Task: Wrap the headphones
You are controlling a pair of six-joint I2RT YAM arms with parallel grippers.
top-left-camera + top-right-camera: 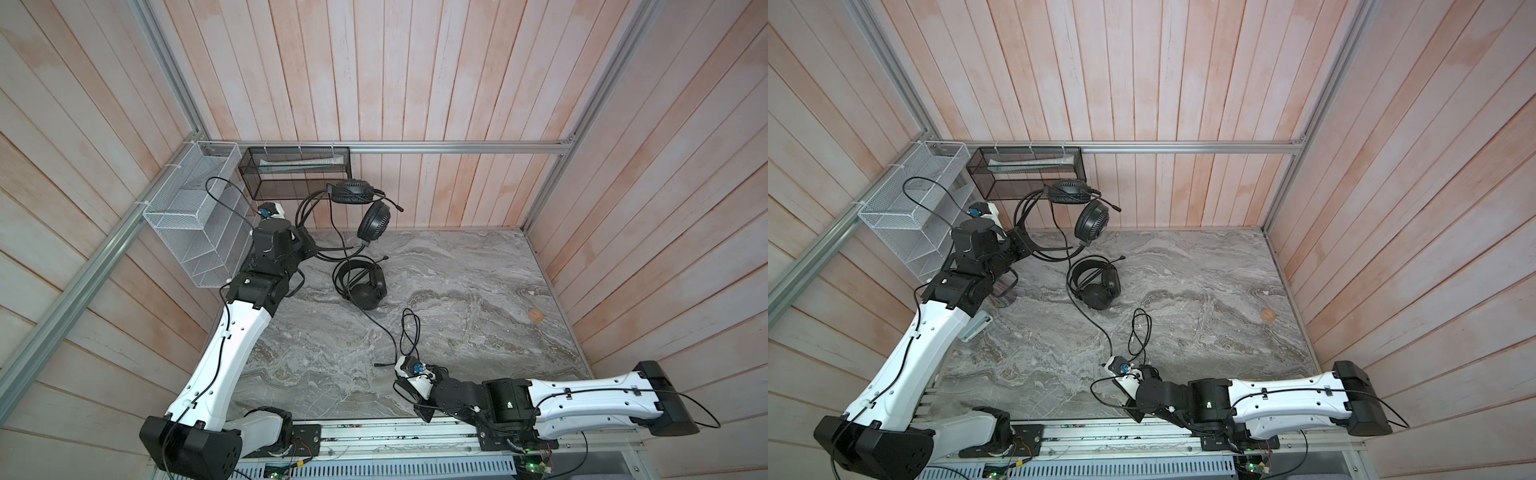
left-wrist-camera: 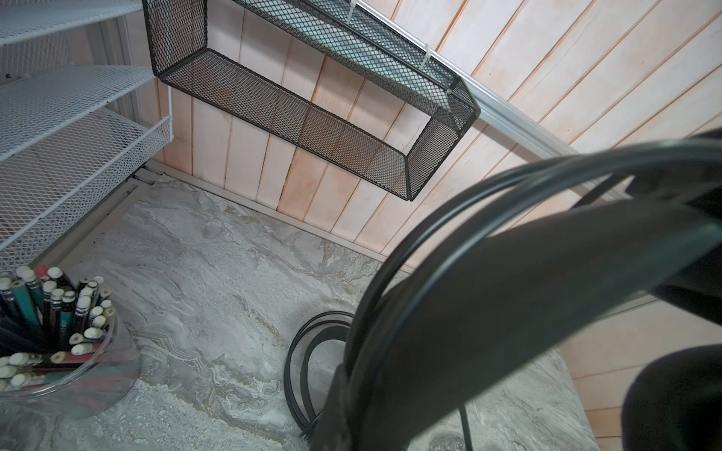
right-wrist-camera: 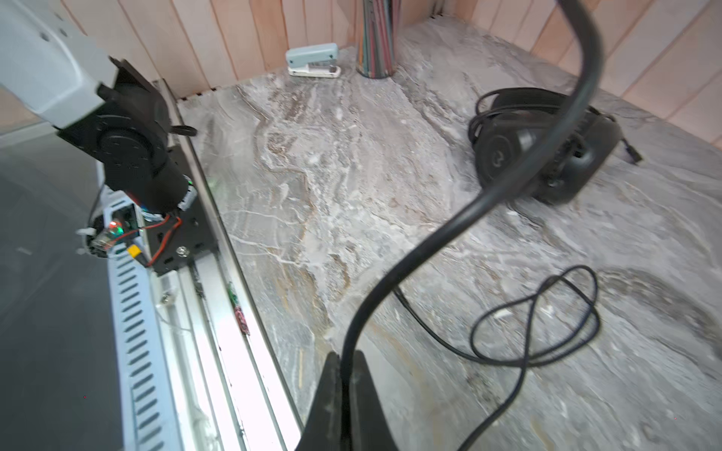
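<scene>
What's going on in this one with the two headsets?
The left hand is shut on the grille-backed headset, holding it up by its headband near the black mesh basket. The right hand pinches a thin cable low at the front of the table; it seems to run from the held headset, not the other one, lying on it.
</scene>
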